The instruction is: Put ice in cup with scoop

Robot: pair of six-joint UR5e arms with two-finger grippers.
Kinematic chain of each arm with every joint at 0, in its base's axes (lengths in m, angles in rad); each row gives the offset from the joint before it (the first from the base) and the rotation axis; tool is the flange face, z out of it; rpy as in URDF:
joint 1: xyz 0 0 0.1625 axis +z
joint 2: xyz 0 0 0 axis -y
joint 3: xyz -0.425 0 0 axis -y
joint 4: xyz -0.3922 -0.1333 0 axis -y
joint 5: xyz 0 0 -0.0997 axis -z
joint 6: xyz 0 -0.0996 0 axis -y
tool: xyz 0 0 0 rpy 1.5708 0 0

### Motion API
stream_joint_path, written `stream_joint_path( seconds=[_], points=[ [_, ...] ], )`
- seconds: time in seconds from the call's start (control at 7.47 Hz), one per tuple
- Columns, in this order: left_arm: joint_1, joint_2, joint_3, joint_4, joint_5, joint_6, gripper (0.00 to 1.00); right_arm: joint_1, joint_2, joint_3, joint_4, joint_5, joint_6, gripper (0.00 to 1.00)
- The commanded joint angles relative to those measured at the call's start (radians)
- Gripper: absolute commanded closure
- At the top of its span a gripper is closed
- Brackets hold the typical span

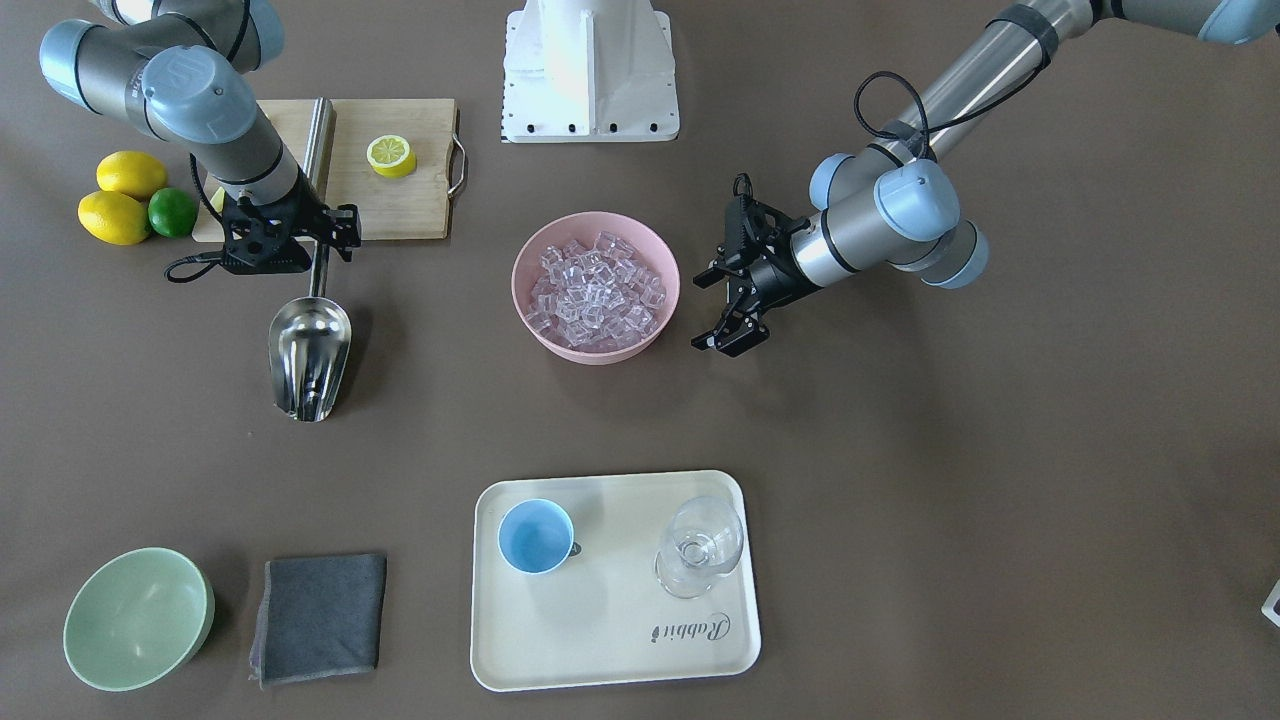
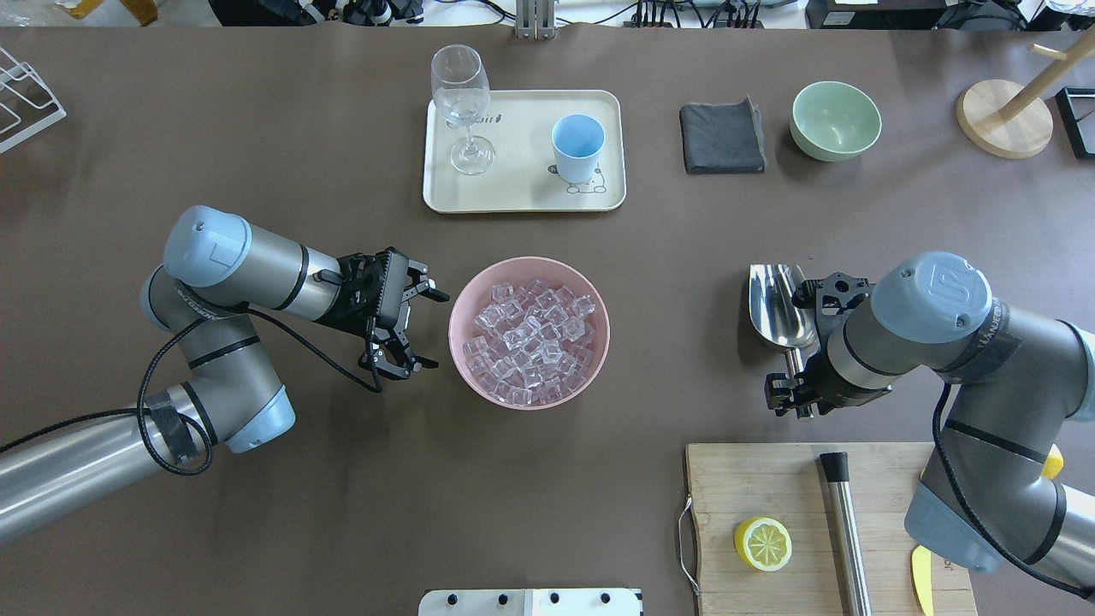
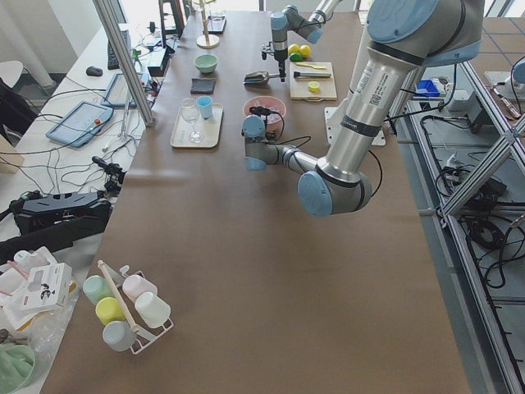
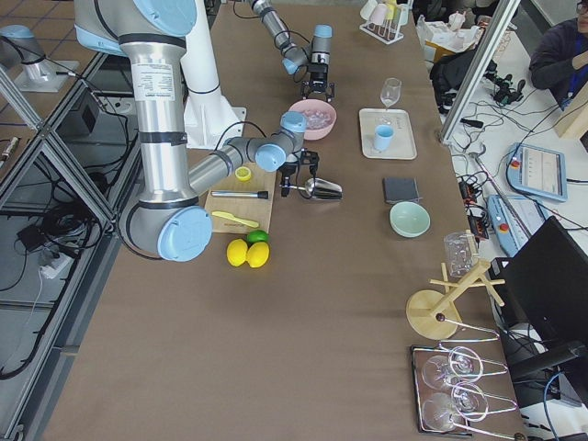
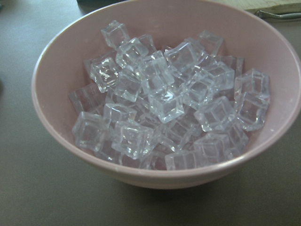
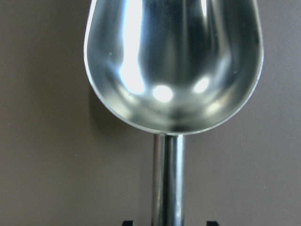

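Right hand [image 1: 318, 243] released, its fingers straddling the scoop's [image 1: 310, 355] rod handle with a gap either side; the scoop lies empty on the surface [image 2: 342, 513]. Left hand [image 2: 438, 331] released, fingers spread, just beside the pink bowl [image 2: 603, 308] holding the ice [image 2: 530, 342]. Cup [image 2: 577, 145] stands empty on the tray [image 2: 522, 192].

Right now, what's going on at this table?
The right hand is open astride the handle of the scoop, which lies empty on the table. The left hand hangs open beside the pink bowl full of ice. The cup stands empty on the tray. No ice has been scooped yet.
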Motion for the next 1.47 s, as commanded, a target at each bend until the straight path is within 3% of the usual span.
stream_joint_path(
  seconds=[0.0,0.94,1.07,1.34],
  points=[
    [0.016,-0.008,0.000,0.000,0.019,-0.003,0.02,0.001,0.002,-0.002,0.000,0.000,0.001,0.41],
    [0.016,-0.010,0.000,-0.008,0.022,-0.009,0.02,0.004,0.019,-0.008,-0.017,0.000,0.014,0.50],
    [0.016,-0.011,0.000,-0.008,0.028,-0.009,0.02,0.004,0.019,-0.008,-0.017,0.000,0.014,0.58],
    [0.016,-0.010,0.000,-0.008,0.036,-0.011,0.02,0.004,0.019,-0.007,-0.015,0.000,0.013,1.00]
  ],
)
